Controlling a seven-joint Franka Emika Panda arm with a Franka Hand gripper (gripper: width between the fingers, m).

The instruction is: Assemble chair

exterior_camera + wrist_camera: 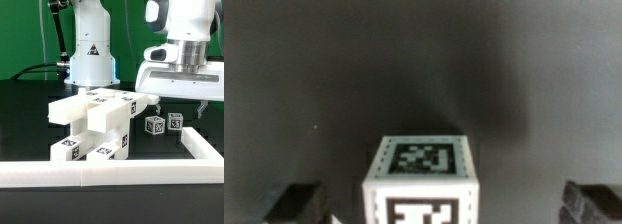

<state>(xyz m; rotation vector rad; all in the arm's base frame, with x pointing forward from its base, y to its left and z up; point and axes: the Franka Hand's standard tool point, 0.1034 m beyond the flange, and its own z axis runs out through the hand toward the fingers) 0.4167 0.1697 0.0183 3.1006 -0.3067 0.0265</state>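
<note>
Black tabletop, and the white border frame (110,178) runs along the near edge. On the exterior view's left we've got the chair (95,125), a blocky white stack covered in tags. Just to its right sit the left cube (155,125) and the right cube (176,121), close together. The gripper (180,105) hangs over them with its jaws spread wide, gripping nothing. In the wrist view, a tagged white piece (420,180) sits between the fingers (304,200), and they don't touch it.

Chair pieces (97,118) on black table (28,118)
</note>
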